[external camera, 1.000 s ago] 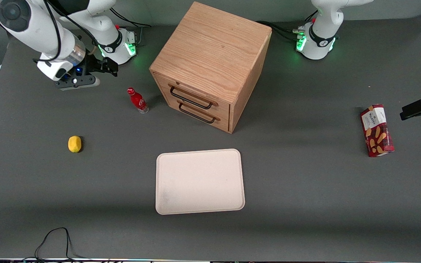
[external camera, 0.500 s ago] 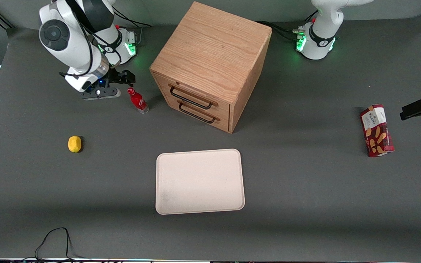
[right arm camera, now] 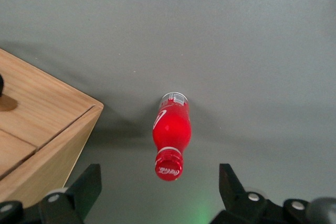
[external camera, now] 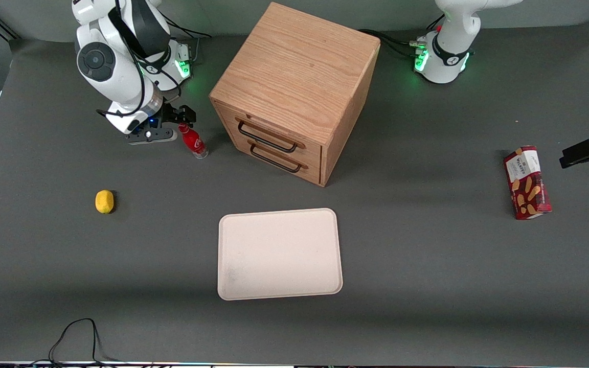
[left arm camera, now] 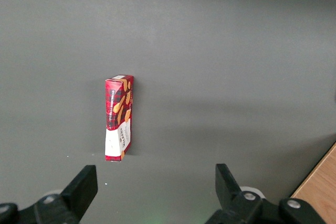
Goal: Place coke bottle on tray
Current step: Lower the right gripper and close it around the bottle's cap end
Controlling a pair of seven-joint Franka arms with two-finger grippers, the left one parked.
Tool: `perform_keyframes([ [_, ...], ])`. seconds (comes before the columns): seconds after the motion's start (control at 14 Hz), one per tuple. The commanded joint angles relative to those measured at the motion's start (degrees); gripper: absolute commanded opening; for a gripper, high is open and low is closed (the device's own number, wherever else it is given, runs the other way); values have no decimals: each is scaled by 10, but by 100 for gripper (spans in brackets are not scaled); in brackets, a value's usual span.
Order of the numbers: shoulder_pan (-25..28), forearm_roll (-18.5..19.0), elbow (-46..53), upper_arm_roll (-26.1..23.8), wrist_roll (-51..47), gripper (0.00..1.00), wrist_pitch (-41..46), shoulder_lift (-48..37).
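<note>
One coke bottle (external camera: 194,141) stands upright, cap up, beneath spread gripper (right arm camera: 160,192).

Dark grey table (external camera: 427,286); wooden drawer cabinet (external camera: 294,92), two black handles.

A dark grey table (external camera: 427,266) carries everything here. A wooden cabinet (external camera: 294,87) with two drawers stands on it, turned at an angle. The coke bottle (external camera: 194,141) stands upright on the grey surface just beside the cabinet, toward the working arm's end, with the gripper (external camera: 181,116) hovering above its cap, fingers spread wide. The cream tray (external camera: 279,253) lies flat, nearer the front camera than the cabinet and well apart from the bottle. A yellow lemon (external camera: 104,201) rests toward the working arm's end. A red biscuit box (external camera: 527,182) lies toward the parked arm's end. A black cable (external camera: 77,335) loops at the table's near edge.
</note>
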State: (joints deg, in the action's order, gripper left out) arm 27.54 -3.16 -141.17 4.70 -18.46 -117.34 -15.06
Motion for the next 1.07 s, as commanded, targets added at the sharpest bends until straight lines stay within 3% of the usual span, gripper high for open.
perform_keyframes([
  [0.0, 8, 2, -46, 5, -7, 99, -46, -23],
  [0.5, 8, 2, -102, 4, -7, 98, -121, -22],
  [0.71, 9, 2, -103, 4, -7, 91, -128, -18],
  [0.86, 23, 1, -107, 5, -8, 75, -135, -16],
  [1.0, 26, 2, -109, 5, -11, 37, -137, -15],
])
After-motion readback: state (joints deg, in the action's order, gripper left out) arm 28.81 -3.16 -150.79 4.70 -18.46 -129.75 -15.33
